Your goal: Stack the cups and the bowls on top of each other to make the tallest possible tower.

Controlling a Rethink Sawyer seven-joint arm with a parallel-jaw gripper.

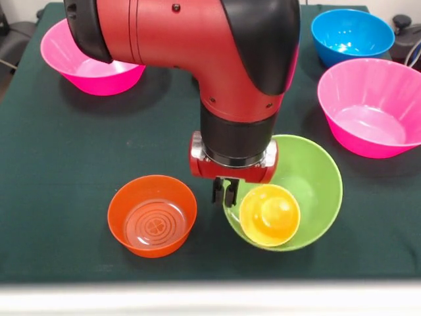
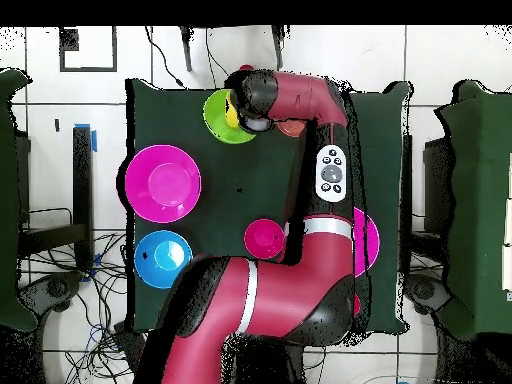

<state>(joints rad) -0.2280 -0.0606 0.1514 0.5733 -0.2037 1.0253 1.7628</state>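
Observation:
The lime-green bowl [image 1: 316,178] stands open side up near the table's front, with the yellow cup [image 1: 270,214] inside it against the near wall, mouth turned up toward the camera. The small orange bowl [image 1: 152,215] with a ringed bottom stands upright to its left, apart from it. My gripper [image 1: 225,192] hangs between the two, at the green bowl's left rim, fingers close together with the rim between them. In the overhead view the green bowl [image 2: 222,118] and yellow cup [image 2: 232,114] show beside the arm, and the orange bowl [image 2: 291,128] is mostly hidden.
Two hot-pink bowls [image 1: 92,62] [image 1: 375,108] and a blue bowl [image 1: 352,36] stand at the back of the dark green table [image 1: 66,164]. The overhead view also shows a small crimson bowl [image 2: 265,238] near the robot's base. The arm hides the table's middle.

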